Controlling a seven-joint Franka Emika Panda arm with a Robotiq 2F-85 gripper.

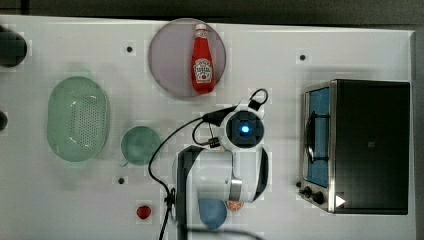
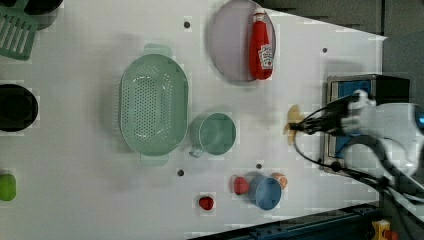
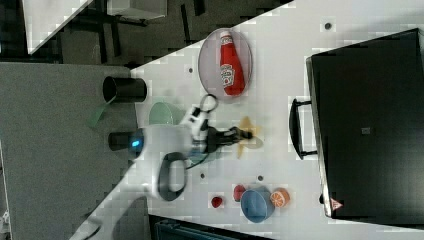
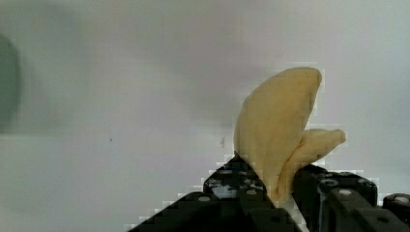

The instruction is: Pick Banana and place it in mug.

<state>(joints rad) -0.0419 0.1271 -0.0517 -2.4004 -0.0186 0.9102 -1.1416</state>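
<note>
Gripper (image 4: pixel 278 203) closed narrowly on the banana (image 4: pixel 278 125), pinching its lower end between dark fingers (image 4: pixel 227 188) in the wrist view, pale yellow peel segments fanning out beyond the grip. Banana (image 2: pixel 292 122) at the dark fingertips in the left view, over bare white table (image 2: pixel 75 160), between the red ketchup bottle (image 2: pixel 261 45) on its grey round plate (image 2: pixel 227 42) and the blue cup (image 2: pixel 267 192). Lifted off the surface, not resting on it. Same banana (image 3: pixel 248 135) in the right view, just left of the black toaster oven (image 3: pixel 370 125) handle, gripper (image 3: pixel 239 134) reaching from the right view's left. Mug (image 2: pixel 216 133), dull green and round, well apart from the banana toward the left view's left, just beside the large perforated green basket (image 2: pixel 152 102). Mug (image 1: pixel 141 145) and basket (image 1: pixel 77 117) likewise side by side in the top view, white arm (image 1: pixel 220 170) to their right. Small red fruit piece (image 2: pixel 205 202) near the blue cup.
</note>
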